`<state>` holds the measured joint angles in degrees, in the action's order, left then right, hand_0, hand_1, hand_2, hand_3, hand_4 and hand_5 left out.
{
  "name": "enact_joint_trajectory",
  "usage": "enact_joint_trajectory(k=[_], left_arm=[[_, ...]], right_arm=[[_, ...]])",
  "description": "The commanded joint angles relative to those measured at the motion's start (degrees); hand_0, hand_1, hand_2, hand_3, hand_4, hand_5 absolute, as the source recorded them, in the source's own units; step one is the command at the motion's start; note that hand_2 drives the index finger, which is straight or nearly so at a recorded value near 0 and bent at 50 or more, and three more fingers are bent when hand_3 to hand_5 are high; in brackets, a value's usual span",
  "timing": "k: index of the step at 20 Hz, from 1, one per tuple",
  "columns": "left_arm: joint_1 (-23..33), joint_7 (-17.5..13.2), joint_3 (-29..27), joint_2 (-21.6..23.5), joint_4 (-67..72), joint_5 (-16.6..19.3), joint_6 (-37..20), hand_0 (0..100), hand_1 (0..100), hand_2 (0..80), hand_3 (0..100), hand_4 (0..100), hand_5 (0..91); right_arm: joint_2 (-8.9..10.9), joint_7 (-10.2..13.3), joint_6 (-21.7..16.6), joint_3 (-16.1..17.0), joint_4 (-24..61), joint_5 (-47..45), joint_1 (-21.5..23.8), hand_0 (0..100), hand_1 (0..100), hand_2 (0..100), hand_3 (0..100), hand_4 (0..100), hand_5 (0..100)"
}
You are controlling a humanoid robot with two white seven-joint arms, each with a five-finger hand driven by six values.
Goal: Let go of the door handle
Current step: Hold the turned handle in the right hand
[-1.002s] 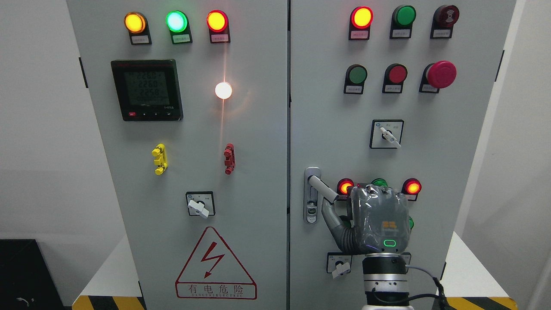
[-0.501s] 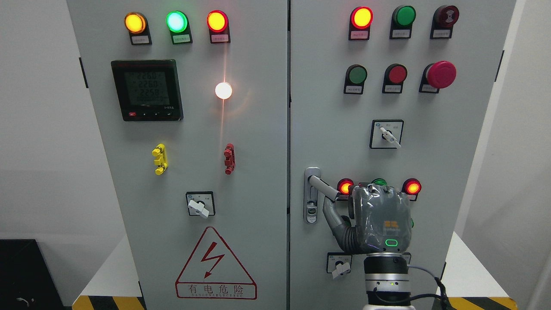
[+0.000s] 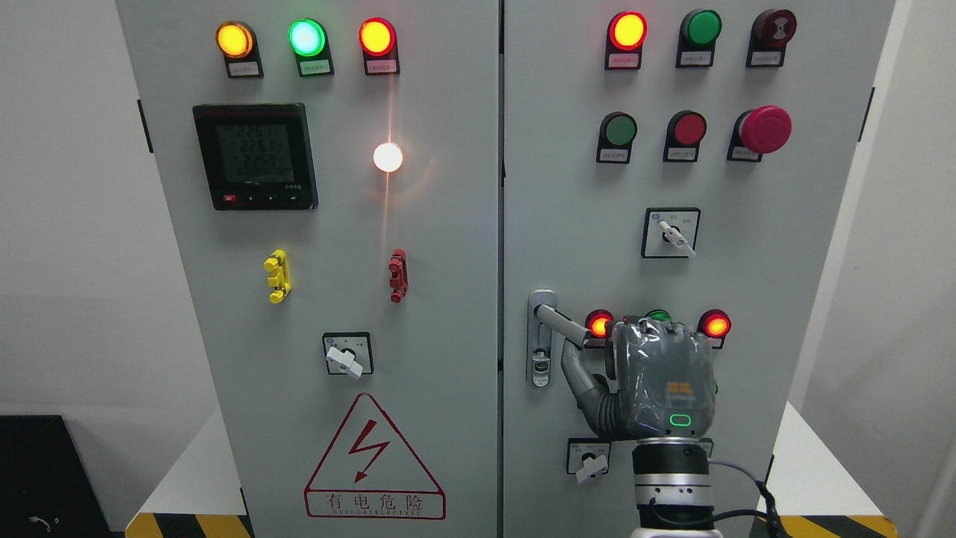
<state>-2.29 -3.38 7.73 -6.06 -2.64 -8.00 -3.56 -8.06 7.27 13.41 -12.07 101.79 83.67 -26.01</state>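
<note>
Two grey cabinet doors fill the view, left door (image 3: 328, 224) and right door (image 3: 784, 246), meeting at a vertical seam (image 3: 500, 224) near the middle. Bare wall lies open past the outer edges at 9 and 3 o'clock. At 6 o'clock the cabinet stands on a white base with yellow-black hazard stripes (image 3: 836, 524) along its front.

One door handle (image 3: 562, 323) sits on the right door just beside the seam, slanting from its pivot on a metal lock plate (image 3: 541, 366) down toward 4 o'clock. Its free end meets the one robot hand in view, the right hand (image 3: 661, 381), whose arm rises from 6 o'clock. The back of the hand faces the camera and hides the contact, so I cannot tell whether it grips the handle or is free of it.

Counted on the left door:
- three lit lamps across the top
- one white lamp (image 3: 388, 157)
- one meter (image 3: 255, 155)
- two small clips, one yellow and one red
- one rotary switch (image 3: 347, 355)
- one warning triangle (image 3: 373, 459)

On the right door: two rows of three round controls at 12 o'clock from the hand, two rotary switches, and two lit red lamps flanking the hand's top.
</note>
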Motion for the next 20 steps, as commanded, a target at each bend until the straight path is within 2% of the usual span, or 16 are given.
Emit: enact_joint_trajectory(k=[1, 20], left_arm=[[0.00, -0.04, 0.00, 0.00, 0.00, 0.00, -0.05, 12, 56, 0.0, 0, 0, 0.0], [0.00, -0.04, 0.00, 0.00, 0.00, 0.00, -0.05, 12, 56, 0.0, 0, 0, 0.0]], right_arm=[[0.06, -0.06, -0.05, 0.12, 0.43, 0.00, 0.00, 52, 35, 100, 100, 100, 100], [0.15, -0.06, -0.05, 1.17, 0.43, -0.09, -0.18, 52, 35, 100, 100, 100, 100]])
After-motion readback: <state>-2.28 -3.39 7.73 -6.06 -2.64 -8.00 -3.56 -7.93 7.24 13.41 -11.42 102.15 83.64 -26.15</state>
